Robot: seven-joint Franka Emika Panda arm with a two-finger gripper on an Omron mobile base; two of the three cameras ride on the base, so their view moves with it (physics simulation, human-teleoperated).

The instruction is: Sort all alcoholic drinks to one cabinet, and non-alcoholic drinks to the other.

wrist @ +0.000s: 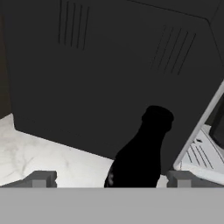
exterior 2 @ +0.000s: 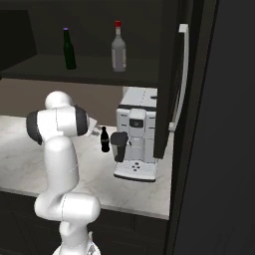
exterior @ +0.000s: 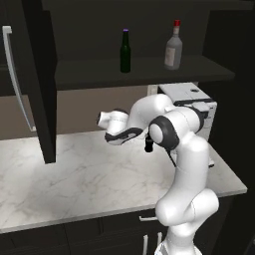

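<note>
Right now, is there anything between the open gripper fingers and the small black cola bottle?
No. In the hand view the cola bottle stands upright just ahead of the open gripper, between its fingertips, with nothing in the gap.

A white marble-veined bench (exterior: 74,184) runs beneath a dark open shelf (exterior: 99,74). A silver-and-white coffee machine (exterior 2: 137,139) stands at the bench's right end, beside a near-black tall panel (exterior 2: 219,149); beige wall (exterior: 84,107) behind.
</note>
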